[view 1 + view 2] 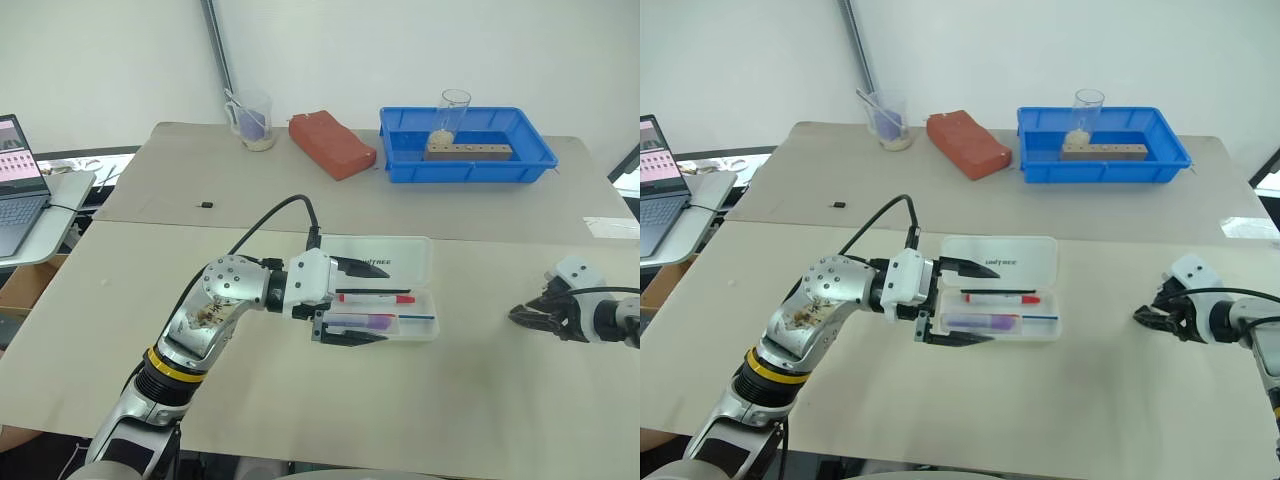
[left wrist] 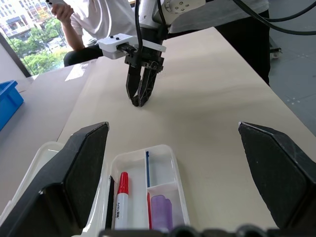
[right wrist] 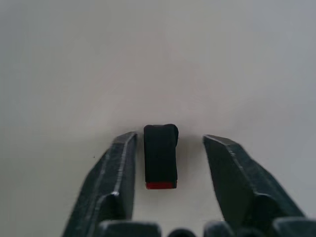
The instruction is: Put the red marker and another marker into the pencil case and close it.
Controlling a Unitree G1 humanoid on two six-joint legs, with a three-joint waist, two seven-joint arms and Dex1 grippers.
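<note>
While the translucent white plastic pencil case (image 1: 392,290) lies with its hinged lid flung back on the pale desk (image 1: 300,420), the left gripper (image 1: 352,303) hovers at its near end, black fingers spread wide and holding nothing. Inside the tray, the white-barrelled red marker (image 1: 375,297) with its red cap lies lengthwise, and the stubby lavender highlighter (image 1: 360,322) sits in the compartment beside it, next to a thin blue stick (image 1: 415,317). Well off to the right, the right gripper (image 1: 530,317) points down at bare desk, fingers (image 3: 116,182) partly parted, gripping nothing. A small black block with a red edge (image 3: 160,155) shows between them.
</note>
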